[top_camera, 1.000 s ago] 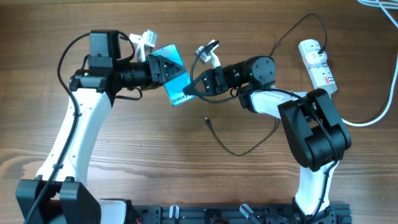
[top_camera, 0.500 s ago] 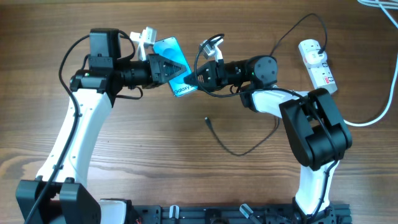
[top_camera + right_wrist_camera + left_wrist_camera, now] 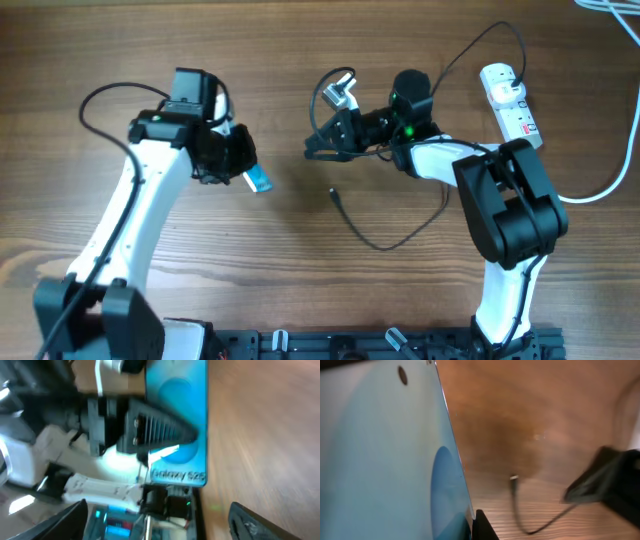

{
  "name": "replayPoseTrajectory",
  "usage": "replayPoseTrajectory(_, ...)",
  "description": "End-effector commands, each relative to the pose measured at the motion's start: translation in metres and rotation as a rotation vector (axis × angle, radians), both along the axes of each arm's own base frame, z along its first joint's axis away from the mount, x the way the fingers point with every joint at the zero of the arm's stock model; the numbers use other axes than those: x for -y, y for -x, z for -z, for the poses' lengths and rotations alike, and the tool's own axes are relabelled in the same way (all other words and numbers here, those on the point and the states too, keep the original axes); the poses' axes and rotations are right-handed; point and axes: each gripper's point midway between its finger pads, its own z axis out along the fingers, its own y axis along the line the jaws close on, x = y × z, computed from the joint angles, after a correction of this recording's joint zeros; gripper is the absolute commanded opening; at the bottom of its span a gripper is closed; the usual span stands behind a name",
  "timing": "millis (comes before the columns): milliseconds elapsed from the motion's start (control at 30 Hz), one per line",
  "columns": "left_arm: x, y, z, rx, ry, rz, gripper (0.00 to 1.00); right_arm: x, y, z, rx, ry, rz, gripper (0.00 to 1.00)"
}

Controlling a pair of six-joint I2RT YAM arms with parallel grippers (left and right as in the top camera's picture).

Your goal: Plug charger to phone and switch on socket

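The phone (image 3: pixel 258 181), turquoise-screened, is clamped in my left gripper (image 3: pixel 243 165) and shows edge-on from overhead, above the table left of centre. Its screen (image 3: pixel 385 460) fills the left part of the left wrist view, with one dark finger (image 3: pixel 484 529) against its edge. My right gripper (image 3: pixel 314 149) stands open to the right of the phone, apart from it. In the right wrist view the phone (image 3: pixel 182 410) faces me between wide-spread fingers (image 3: pixel 252 520). The charger's tip (image 3: pixel 333 194) lies loose on the wood, its thin black cable (image 3: pixel 380 244) curling away. The socket (image 3: pixel 510 104) lies at the far right.
A thick white cord (image 3: pixel 610 180) runs from the socket off the right edge. Both arm bases stand at the near edge, with a black rail (image 3: pixel 350 345) between them. The charger cable (image 3: pixel 540 522) lies on the wood beside the phone.
My right gripper let go of the phone and opened wide. My left arm carried the phone down and leftward and turned it edge-on.
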Motion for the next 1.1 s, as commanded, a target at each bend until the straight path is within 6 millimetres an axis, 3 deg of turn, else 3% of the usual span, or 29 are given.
replayPoseTrajectory(0,-0.005,0.004,0.037,-0.105,-0.149,-0.006,0.04,0.0,-0.02,0.02,0.122,0.006,0.117,0.92)
replayPoseTrajectory(67,-0.002,0.006,0.053,-0.147,-0.183,-0.007,0.04,-0.002,-0.032,0.03,0.183,0.034,0.19,0.99)
replayPoseTrajectory(200,0.01,0.014,0.077,-0.21,-0.222,0.046,0.04,0.002,-0.061,0.064,0.312,0.178,0.356,1.0)
replayPoseTrajectory(367,0.012,0.008,0.093,-0.175,-0.352,0.108,0.04,0.014,-0.074,0.108,0.377,0.394,0.449,1.0)
replayPoseTrajectory(500,0.025,0.005,0.097,-0.145,-0.357,0.135,0.04,0.017,-0.076,0.114,0.364,0.43,0.47,1.0)
replayPoseTrajectory(800,0.022,0.017,0.119,-0.165,-0.35,0.093,0.05,0.018,-0.076,0.115,0.36,0.436,0.471,1.0)
replayPoseTrajectory(867,0.023,0.017,0.119,-0.162,-0.349,0.093,0.09,0.018,-0.076,0.115,0.36,0.436,0.471,1.0)
replayPoseTrajectory(1000,0.024,0.013,0.119,-0.146,-0.343,0.09,0.26,0.018,-0.076,0.115,0.36,0.436,0.47,1.0)
replayPoseTrajectory(1067,0.026,0.009,0.119,-0.129,-0.337,0.087,0.28,0.018,-0.076,0.115,0.357,0.437,0.47,1.0)
